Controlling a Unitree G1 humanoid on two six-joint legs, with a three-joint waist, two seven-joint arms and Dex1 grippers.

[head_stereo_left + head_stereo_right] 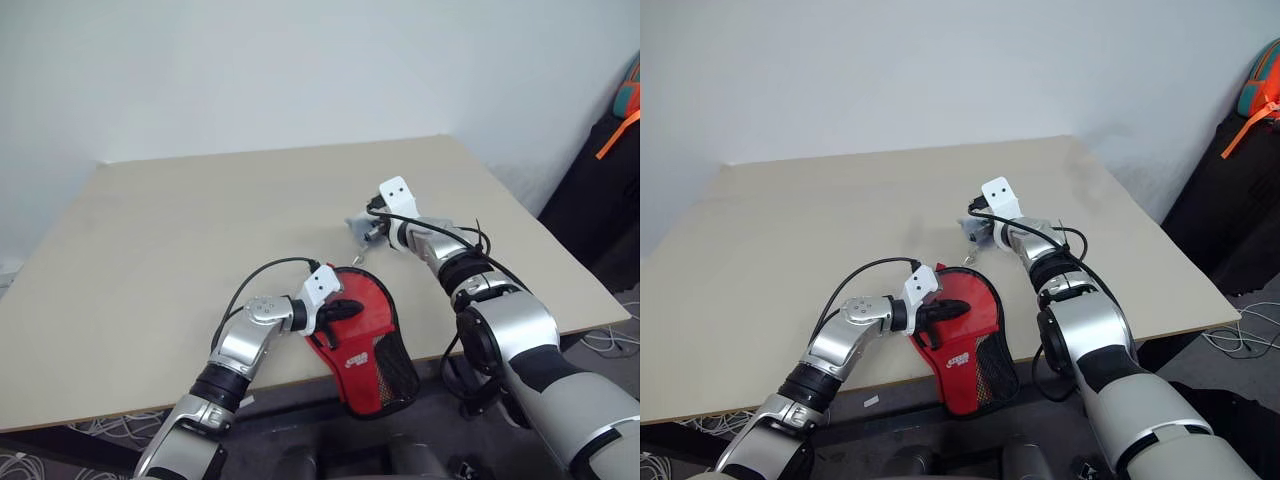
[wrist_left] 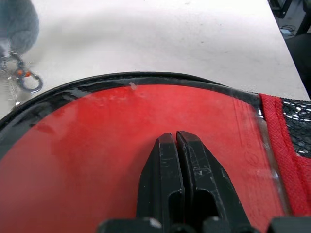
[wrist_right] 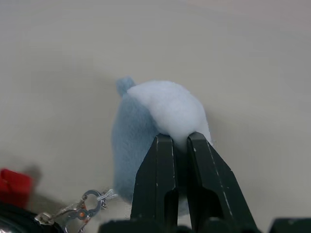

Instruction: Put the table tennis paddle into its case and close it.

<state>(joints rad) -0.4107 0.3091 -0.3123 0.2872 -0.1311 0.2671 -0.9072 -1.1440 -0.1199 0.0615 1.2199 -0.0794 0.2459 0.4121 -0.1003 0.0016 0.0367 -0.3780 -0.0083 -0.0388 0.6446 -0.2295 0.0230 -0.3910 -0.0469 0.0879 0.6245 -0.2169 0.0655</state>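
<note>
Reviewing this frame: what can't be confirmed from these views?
- Whether the paddle is inside the case: red front hides it, head views.
- Zip state: too small in head views, cut off in left wrist view.
- Plush charm's shape: right gripper covers it, right wrist view.

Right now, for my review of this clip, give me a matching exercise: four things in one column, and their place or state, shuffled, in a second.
Things:
1. left gripper
2. right gripper
3. case
4. metal clasp

Place or state:
A. overhangs the table's near edge
B. pinches a pale blue-grey plush wad
C. hangs between the case and the wad
D. fingers shut, pressed on the clear red front

Pairs: 1-D, 2-B, 3-A, 4-C
</note>
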